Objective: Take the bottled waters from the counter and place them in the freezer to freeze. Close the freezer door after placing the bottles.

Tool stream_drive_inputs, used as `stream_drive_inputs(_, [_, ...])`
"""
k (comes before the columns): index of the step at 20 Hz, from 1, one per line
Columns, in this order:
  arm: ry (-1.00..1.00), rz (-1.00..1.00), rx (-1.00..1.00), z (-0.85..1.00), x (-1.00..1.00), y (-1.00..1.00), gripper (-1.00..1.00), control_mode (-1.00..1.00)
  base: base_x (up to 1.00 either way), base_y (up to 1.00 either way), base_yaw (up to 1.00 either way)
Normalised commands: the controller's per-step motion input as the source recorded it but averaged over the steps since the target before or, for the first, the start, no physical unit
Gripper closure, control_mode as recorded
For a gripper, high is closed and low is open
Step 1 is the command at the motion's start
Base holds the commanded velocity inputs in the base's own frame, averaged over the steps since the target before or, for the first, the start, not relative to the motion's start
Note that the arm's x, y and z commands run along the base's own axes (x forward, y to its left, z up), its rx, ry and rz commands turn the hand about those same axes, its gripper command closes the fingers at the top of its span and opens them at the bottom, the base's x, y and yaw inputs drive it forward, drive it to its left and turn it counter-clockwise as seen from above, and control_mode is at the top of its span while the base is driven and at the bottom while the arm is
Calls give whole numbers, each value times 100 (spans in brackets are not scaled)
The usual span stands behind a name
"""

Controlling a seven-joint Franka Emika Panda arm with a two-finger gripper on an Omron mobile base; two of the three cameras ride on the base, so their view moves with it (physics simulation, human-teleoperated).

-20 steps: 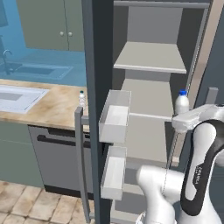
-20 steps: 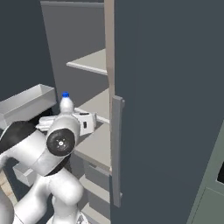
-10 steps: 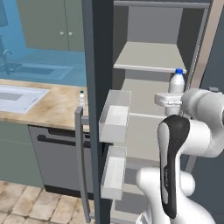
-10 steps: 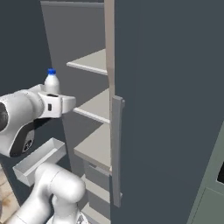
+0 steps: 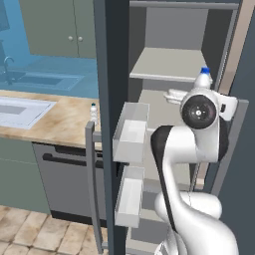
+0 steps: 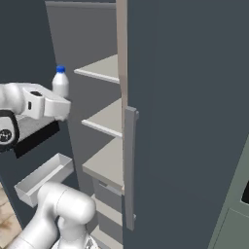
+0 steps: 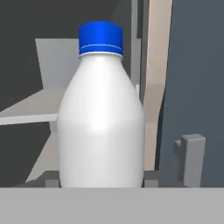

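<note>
Kitchen, simulated: blue back wall and grey-green cabinets at far left, a beige marbled counter point(image 5: 60, 124) with an inset white sink point(image 5: 22, 110) over a dark dishwasher point(image 5: 64, 174). Moving right along the counter, the second bottle point(image 5: 93, 113) stands upright near its right end, just beside the freezer door point(image 5: 112, 74). That door stands swung open, its white bins point(image 5: 130, 132) facing the interior. Right of it, the freezer point(image 5: 172, 64) shows pale shelves with nothing on them that I can see. In front of the opening, at about the level of the upper shelf, the hand point(image 6: 57, 106) is closed on the first bottle point(image 7: 100, 118), held upright with blue cap up; in the hand view it sits square between the fingertips with the shelf edge behind. Progress, as judged: one bottle picked and carried to the freezer mouth, not yet set down. Remaining: place it, fetch the second from the counter, place that, close the door.
</note>
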Motion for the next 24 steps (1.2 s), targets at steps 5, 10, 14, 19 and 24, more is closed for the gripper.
stream_drive_inputs(5, [0, -11, 3, 0, 0, -2, 100, -100, 0, 0, 0])
stream_drive_inputs(10, [-2, 1, 0, 0, 19, 0, 100, -100, 0, 0, 0])
stream_drive_inputs(14, [-1, 8, -11, 2, 23, 0, 100, -100, 0, 0, 0])
stream_drive_inputs(19, [-11, 17, -18, 0, 35, -19, 100, -100, 0, 0, 0])
stream_drive_inputs(24, [-16, 9, -19, 11, 12, -8, 100, -100, 0, 0, 0])
